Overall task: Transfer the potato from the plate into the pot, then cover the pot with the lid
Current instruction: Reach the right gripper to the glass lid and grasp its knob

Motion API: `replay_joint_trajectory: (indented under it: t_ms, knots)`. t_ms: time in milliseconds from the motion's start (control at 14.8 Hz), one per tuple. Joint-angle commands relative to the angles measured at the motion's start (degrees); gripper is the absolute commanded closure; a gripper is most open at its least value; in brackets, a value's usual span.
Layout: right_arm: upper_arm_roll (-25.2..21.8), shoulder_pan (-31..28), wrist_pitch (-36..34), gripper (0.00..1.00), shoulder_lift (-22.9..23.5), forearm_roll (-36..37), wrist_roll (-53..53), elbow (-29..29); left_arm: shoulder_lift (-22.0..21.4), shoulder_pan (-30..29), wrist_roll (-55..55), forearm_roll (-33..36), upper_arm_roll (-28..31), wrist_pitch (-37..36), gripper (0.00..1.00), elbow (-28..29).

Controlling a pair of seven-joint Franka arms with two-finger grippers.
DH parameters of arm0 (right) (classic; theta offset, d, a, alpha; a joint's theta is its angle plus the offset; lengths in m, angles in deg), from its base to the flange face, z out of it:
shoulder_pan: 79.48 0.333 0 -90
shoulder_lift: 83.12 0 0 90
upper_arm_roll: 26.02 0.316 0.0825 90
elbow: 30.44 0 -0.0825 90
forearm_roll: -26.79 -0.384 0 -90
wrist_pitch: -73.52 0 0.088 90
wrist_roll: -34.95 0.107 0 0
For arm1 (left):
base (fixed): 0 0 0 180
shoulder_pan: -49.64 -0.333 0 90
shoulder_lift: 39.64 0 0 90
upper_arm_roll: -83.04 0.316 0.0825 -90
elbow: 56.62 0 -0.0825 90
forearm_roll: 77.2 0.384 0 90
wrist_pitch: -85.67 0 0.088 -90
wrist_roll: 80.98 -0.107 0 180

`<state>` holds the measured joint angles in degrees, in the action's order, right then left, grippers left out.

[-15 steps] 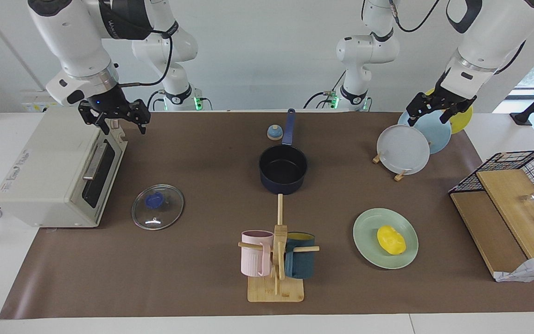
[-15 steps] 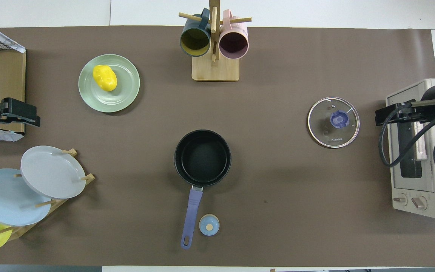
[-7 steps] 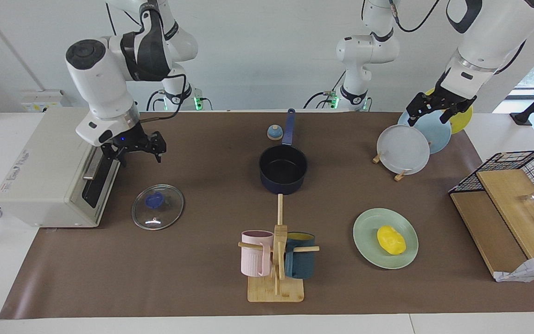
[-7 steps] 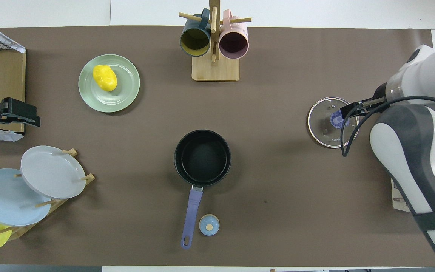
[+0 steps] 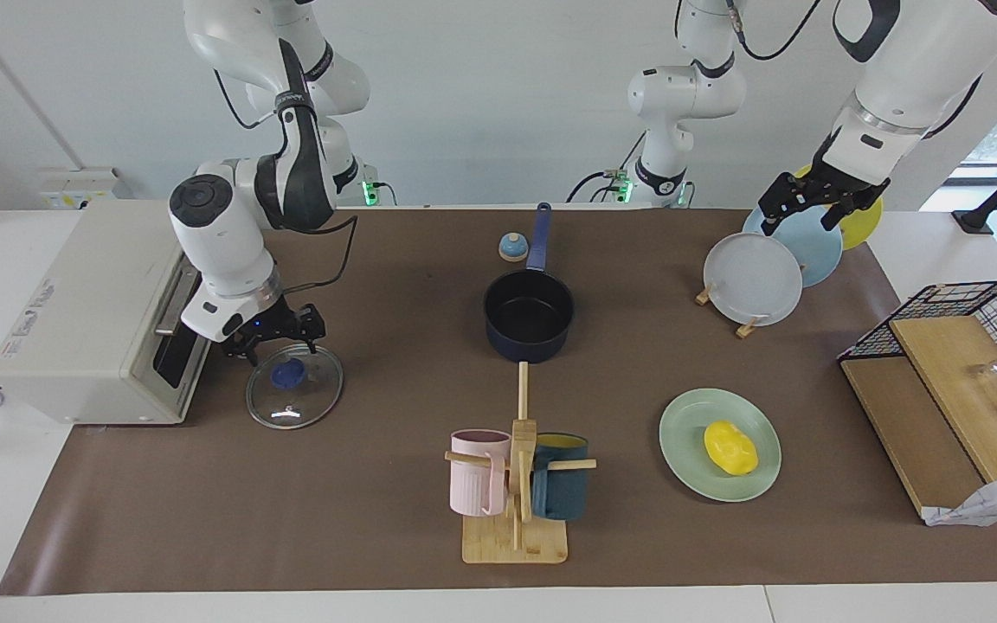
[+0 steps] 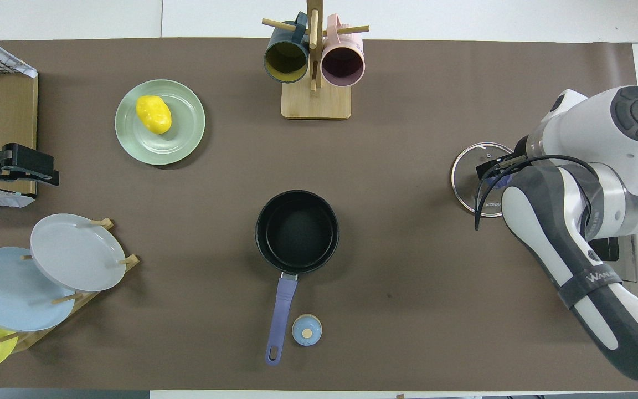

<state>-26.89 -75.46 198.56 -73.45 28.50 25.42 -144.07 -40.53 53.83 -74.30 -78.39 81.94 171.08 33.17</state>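
The yellow potato [image 5: 730, 447] lies on the mint-green plate [image 5: 687, 417], toward the left arm's end of the table; it also shows in the overhead view [image 6: 153, 114] on the plate [image 6: 184, 133]. The navy pot [image 5: 529, 313] stands empty mid-table, its handle toward the robots, and shows in the overhead view [image 6: 297, 231]. The glass lid [image 5: 295, 400] lies flat in front of the toaster oven. My right gripper [image 5: 278, 342] is open, low over the lid's blue knob; the arm hides part of the lid [image 6: 466, 183] from above. My left gripper [image 5: 810, 208] is open and waits above the plate rack.
A toaster oven [image 5: 92, 311] stands at the right arm's end. A wooden mug rack [image 5: 516, 484] with two mugs stands farther from the robots than the pot. A small bell [image 5: 512, 247] sits beside the pot's handle. A plate rack [image 5: 754, 279] and a wire basket [image 5: 974, 316] are at the left arm's end.
My right arm has swung from above the toaster oven down and out, so its gripper now hangs low over the lid. The left arm has not moved.
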Motion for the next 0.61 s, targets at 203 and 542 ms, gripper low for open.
replay_joint_trajectory:
  t_ms: [203, 542]
  knots:
    - [0.17, -1.91, 3.81, 0.00, 2.20, -1.45, -2.07, -2.39, -1.57, 0.38, -0.45, 0.58, 0.30, -0.07, 0.00, 1.70]
    - [0.17, -2.00, 9.16, 0.00, 2.90, -1.45, -2.95, -5.72, -1.57, 0.56, -0.27, 0.58, 0.22, 0.19, 0.00, 1.79]
